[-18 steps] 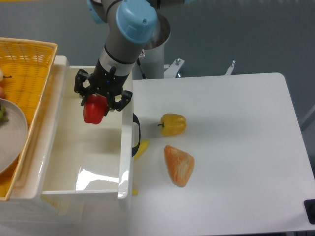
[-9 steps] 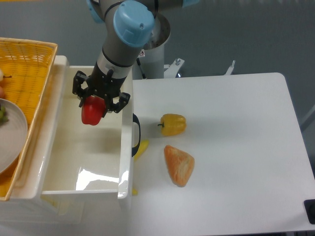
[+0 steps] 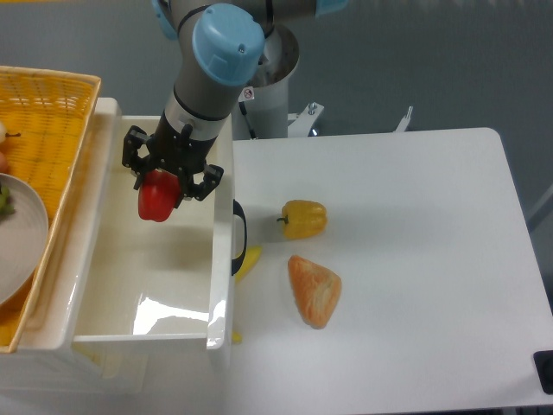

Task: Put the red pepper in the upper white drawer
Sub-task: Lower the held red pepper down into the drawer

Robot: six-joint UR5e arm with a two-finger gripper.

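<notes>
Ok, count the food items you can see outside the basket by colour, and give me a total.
Red: 1, the pepper held in the gripper over the drawer
Yellow: 2, the pepper on the table and the piece by the drawer handle
Orange: 1, the wedge
Total: 4

Red pepper [image 3: 156,198] against glossy white drawer [image 3: 147,285], upper left of frame.
A black hand [image 3: 167,173] grips it; yellow pepper [image 3: 304,219] and orange wedge [image 3: 314,290] lie on the white desk [image 3: 415,259]; woven yellow basket [image 3: 47,121] at far left.
</notes>
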